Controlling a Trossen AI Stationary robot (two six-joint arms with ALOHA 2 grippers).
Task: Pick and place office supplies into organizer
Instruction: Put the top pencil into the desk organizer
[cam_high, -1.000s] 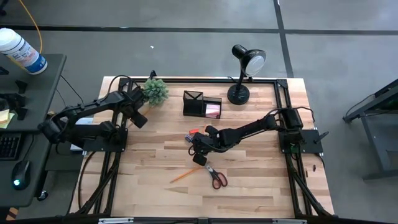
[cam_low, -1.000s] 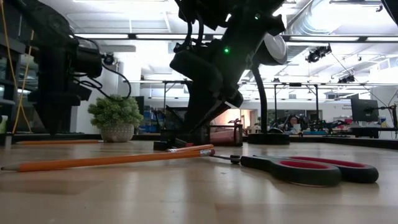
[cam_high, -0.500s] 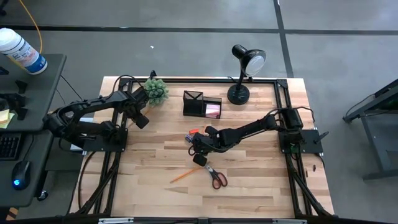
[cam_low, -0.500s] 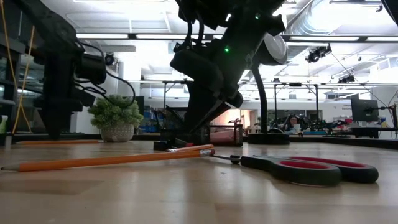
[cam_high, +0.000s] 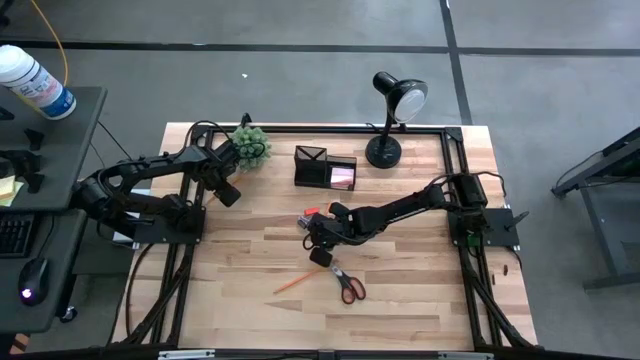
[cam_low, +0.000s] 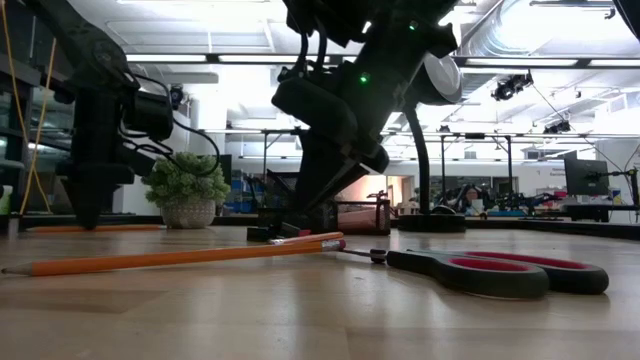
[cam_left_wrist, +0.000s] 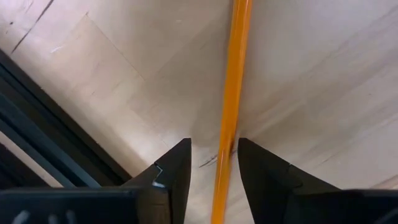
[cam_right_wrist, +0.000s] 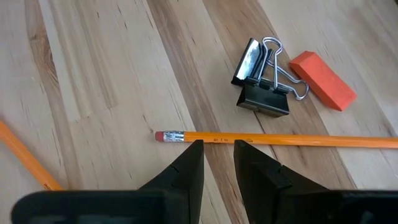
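My left gripper (cam_high: 225, 190) is open near the table's far left, below the plant. Its fingers stand on either side of an orange pencil (cam_left_wrist: 231, 99) that lies flat on the wood, running along them. My right gripper (cam_high: 318, 243) hangs at mid-table, open by a narrow gap. Its tips are just over a second orange pencil (cam_right_wrist: 280, 140), near that pencil's eraser end (cam_right_wrist: 166, 135). Past it lie black binder clips (cam_right_wrist: 261, 81) and an orange eraser (cam_right_wrist: 323, 81). The black organizer (cam_high: 325, 168) stands at the far side with a pink pad (cam_high: 343, 178) in its lower compartment.
Red-handled scissors (cam_high: 348, 286) and a third pencil (cam_high: 293, 283) lie toward the near edge. The green plant (cam_high: 250, 147) stands close behind my left gripper, and the black lamp (cam_high: 393, 115) stands right of the organizer. Bare wood shows at the near left and right.
My left arm has swung a little toward the plant and eased down over the pencil. Its gripper stays over nearly the same spot. My right arm and the items on the table have kept still.
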